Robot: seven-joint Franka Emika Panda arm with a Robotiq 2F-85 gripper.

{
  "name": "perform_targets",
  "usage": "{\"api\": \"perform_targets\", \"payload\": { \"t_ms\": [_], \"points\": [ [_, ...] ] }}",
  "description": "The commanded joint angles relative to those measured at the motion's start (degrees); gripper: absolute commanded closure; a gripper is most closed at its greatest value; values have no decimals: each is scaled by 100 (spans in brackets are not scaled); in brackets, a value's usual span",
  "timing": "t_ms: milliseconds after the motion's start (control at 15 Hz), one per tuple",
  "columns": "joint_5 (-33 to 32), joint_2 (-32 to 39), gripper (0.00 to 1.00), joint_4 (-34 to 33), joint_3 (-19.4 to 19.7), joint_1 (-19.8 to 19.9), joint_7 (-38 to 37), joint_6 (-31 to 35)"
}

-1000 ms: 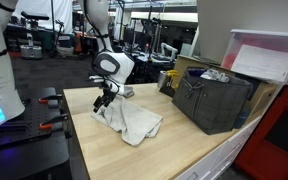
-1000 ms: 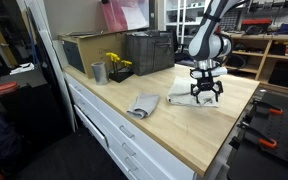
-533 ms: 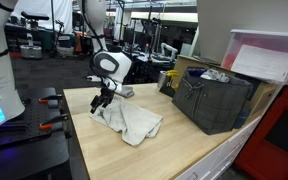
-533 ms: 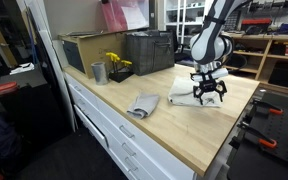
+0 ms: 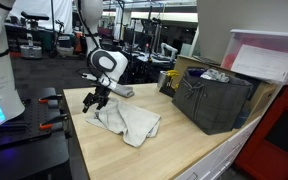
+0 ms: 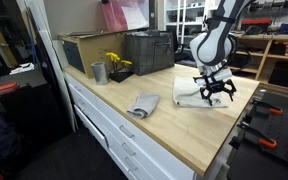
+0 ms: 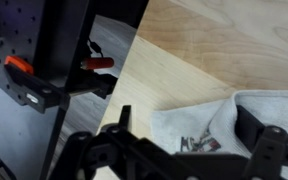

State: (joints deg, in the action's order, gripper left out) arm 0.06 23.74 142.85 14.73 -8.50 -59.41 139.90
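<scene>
Just above one end of the white towel [image 5: 132, 122] on the bench [image 5: 184, 152], we see the arm [image 5: 109, 63] bent downward, its fingers [image 7: 251, 124] spread wide, holding nothing.

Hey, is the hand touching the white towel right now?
Yes. The open hand hangs by the white towel in both exterior views; the wrist view shows a finger against the towel's fold.
</scene>
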Motion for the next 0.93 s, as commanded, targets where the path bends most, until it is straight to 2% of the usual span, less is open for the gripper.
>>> {"api": "perform_targets", "payload": {
  "t_ms": [0, 67, 133, 200, 400, 467, 600, 733, 867],
  "points": [
    [-377, -457, 0, 300, 83, -8, -589, -385],
    [-437, -488, 0, 314, 61, 36, -660, -464],
    [-504, -497, 25, 300, 50, 61, -741, -559],
    [-549, -510, 26, 290, 26, 94, -777, -645],
    [-623, -537, 49, 258, -28, 174, -898, -844],
    [-604, -555, 16, 260, -40, 202, -896, -872],
    [-600, -616, 11, 286, -47, 236, -928, -829],
    [-466, -722, 0, 318, -116, 394, -643, -490],
    [-453, -767, 0, 267, -174, 577, -249, 88]
  ]
}}
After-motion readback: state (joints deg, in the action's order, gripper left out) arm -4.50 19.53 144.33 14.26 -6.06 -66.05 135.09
